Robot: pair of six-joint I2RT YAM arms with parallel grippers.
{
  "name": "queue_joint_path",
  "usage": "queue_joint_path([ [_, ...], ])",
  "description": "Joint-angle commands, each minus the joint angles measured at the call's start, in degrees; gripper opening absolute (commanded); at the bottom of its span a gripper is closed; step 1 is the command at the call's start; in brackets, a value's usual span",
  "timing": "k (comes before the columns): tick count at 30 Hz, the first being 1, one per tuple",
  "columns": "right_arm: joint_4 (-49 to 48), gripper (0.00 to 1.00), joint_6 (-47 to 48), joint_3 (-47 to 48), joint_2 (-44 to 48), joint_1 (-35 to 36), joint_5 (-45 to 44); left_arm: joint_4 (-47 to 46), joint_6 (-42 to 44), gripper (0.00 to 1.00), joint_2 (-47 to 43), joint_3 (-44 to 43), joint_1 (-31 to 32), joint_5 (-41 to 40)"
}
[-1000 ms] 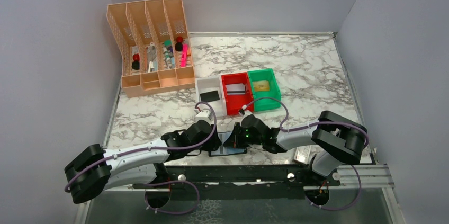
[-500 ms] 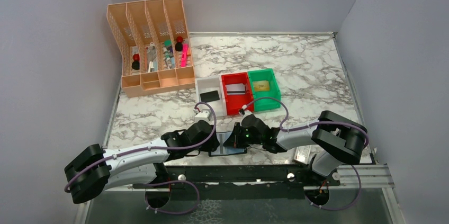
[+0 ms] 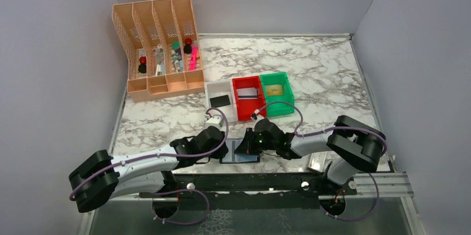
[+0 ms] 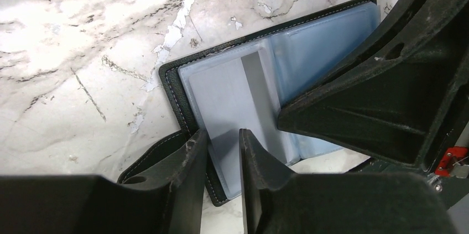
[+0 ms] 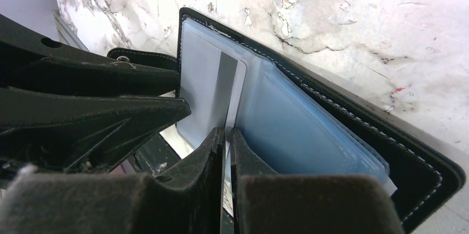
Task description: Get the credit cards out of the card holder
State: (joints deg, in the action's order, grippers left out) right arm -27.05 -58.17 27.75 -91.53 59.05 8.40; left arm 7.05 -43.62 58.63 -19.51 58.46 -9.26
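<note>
**Striped card pinched over the open holder**

Top view: The holder (image 3: 240, 156) is seen lying open at the table's (image 3: 333, 79) 6 o'clock edge. It is met by the left gripper (image 3: 221, 149) from 9 o'clock and by the right gripper (image 3: 249, 145) from 3 o'clock. At 12 o'clock from it three bins are lined up: a white bin (image 3: 214, 88) with a black card (image 3: 220, 100), a red bin (image 3: 244, 111) with a pale card (image 3: 250, 93), and a green bin (image 3: 279, 110) with a gold card (image 3: 276, 89). A rack (image 3: 158, 46) is set at 10 o'clock.

Left wrist: The holder's blue-grey sleeves are shown spread, and a striped card (image 4: 232, 95) is laid over them. The left fingers (image 4: 188, 167) are set narrowly apart at the holder's 6 o'clock edge, and a sleeve is seen between them. Whether it is clamped cannot be told. The card is touched at its 3 o'clock side by the right gripper's tip.

Right wrist: The right fingers (image 5: 210, 156) are brought almost together, and the striped card's thin edge is caught between them. The sleeves are stacked at 3 o'clock of the card. The left gripper is seen at 9 o'clock, its tips at the holder's edge.
</note>
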Motion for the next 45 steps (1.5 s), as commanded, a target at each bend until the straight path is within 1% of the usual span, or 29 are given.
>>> queue_joint_path([
  [1,-3.2,0.14,0.4,0.2,-1.6,-0.4,3.0,-7.0,-0.5,0.26,-0.8,1.1,0.6,7.9],
  [6,-5.9,0.14,-0.9,-0.6,-1.1,-1.0,4.9,-7.6,-1.1,0.22,-2.9,2.2,0.7,8.7],
  [10,-7.6,0.08,-1.7,-1.5,0.0,-1.4,5.9,-7.6,-1.4,0.21,-5.8,2.5,0.7,8.8],
  [15,-4.2,0.07,-0.9,-1.5,0.6,-1.4,4.3,-7.4,-1.6,0.22,-9.3,2.6,0.7,8.5],
  [20,0.7,0.14,0.9,-0.6,0.0,-1.4,3.0,-8.1,-1.9,0.24,-9.7,2.9,0.7,9.0],
  [26,0.0,0.17,1.3,-0.3,-1.8,-1.4,4.5,-12.8,-2.5,0.25,-6.3,3.6,0.7,11.5],
  [31,-0.2,0.18,1.7,-0.2,-2.5,-1.4,5.1,-13.2,-2.0,0.25,-2.7,2.2,0.7,12.9],
  [35,0.4,0.19,1.8,-0.5,-2.0,-1.4,4.2,-14.7,-2.1,0.27,-1.7,2.1,0.8,13.6],
  [39,2.9,0.20,3.0,-0.5,0.7,-1.5,2.2,-15.8,-2.3,0.28,-0.9,2.2,0.7,14.1],
  [40,3.7,0.23,3.6,-0.4,1.7,-1.4,1.7,-15.8,-2.3,0.28,-0.7,2.2,0.8,13.9],
  [42,5.7,0.25,4.8,-0.2,4.4,-1.4,0.9,-15.7,-2.3,0.28,-0.6,2.2,0.7,13.4],
  [45,9.9,0.32,6.4,-0.1,9.1,-1.4,-2.0,-15.1,-2.4,0.27,-0.7,2.3,0.8,12.1],
])
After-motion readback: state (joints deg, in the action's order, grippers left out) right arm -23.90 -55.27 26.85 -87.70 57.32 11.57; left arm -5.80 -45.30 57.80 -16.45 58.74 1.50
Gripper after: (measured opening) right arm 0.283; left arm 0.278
